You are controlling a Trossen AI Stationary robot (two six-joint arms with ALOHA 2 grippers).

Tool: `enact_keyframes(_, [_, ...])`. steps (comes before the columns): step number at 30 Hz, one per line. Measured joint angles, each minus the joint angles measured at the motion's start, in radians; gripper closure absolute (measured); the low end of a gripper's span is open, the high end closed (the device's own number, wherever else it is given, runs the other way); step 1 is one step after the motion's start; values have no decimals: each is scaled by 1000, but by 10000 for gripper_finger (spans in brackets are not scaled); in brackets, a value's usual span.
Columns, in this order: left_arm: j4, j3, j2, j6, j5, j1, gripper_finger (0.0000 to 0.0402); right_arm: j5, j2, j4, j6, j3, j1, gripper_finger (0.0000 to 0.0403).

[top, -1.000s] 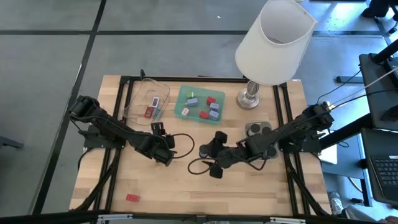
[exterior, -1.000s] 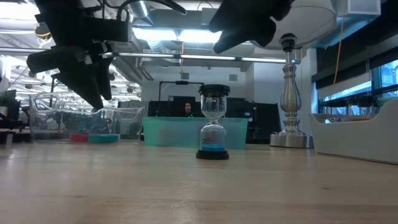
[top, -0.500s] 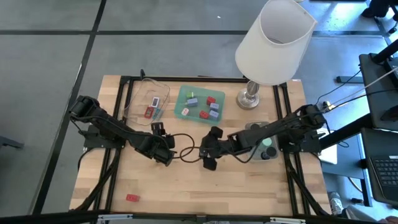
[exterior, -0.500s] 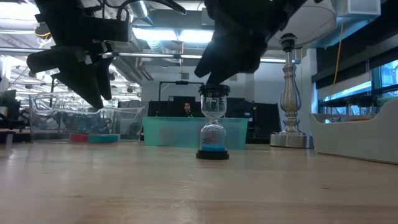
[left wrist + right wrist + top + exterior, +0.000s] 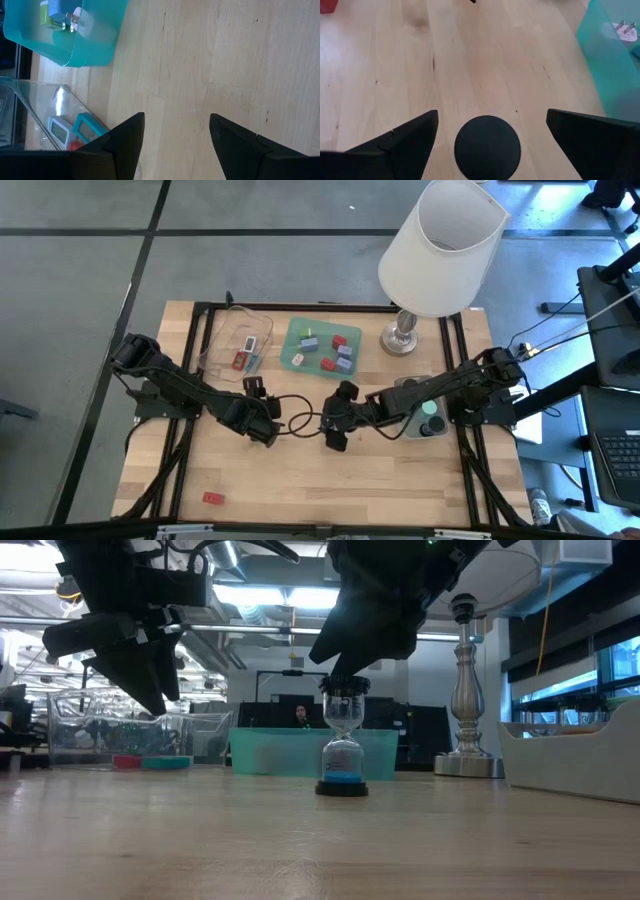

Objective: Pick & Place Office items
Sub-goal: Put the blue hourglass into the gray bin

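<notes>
The right gripper (image 5: 331, 423) hangs with its jaws spread wide, apart from and directly above the small hourglass with black round caps (image 5: 343, 737), which stands upright on the pale wooden table (image 5: 400, 480) in front of the translucent teal tray (image 5: 320, 346). That tray holds small red, lavender and blue blocks. The left gripper (image 5: 262, 418), jaws apart and empty, hovers well to the left of the hourglass. A flat red rectangle (image 5: 212, 498) lies well apart from it, near the table's edge.
</notes>
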Motion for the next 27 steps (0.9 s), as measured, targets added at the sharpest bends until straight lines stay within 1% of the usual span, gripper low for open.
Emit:
enact_keyframes(4, [0, 0, 0, 0, 0, 0, 180, 0, 4, 11, 16, -6, 1, 26])
enact_keyframes(7, [0, 0, 0, 0, 0, 0, 180, 21, 9, 18, 35, -39, 2, 26])
enact_keyframes(12, [0, 0, 0, 0, 7, -1, 180, 26, 10, 106, 82, -115, 1, 26])
enact_keyframes(17, [0, 0, 0, 1, 7, -1, 180, 27, 11, 137, 82, -127, 4, 32])
enact_keyframes(20, [0, 0, 0, 1, 7, -1, 180, 26, 11, 158, 82, -127, 6, 53])
enact_keyframes(22, [0, 0, 0, 1, 7, -1, 180, 21, 11, 161, 82, -127, 8, 76])
enact_keyframes(24, [0, 0, 0, 1, 7, -1, 180, 20, 11, 161, 83, -127, 11, 106])
enact_keyframes(27, [0, 0, 0, 1, 7, -1, 180, 19, 11, 168, 86, -127, 21, 162])
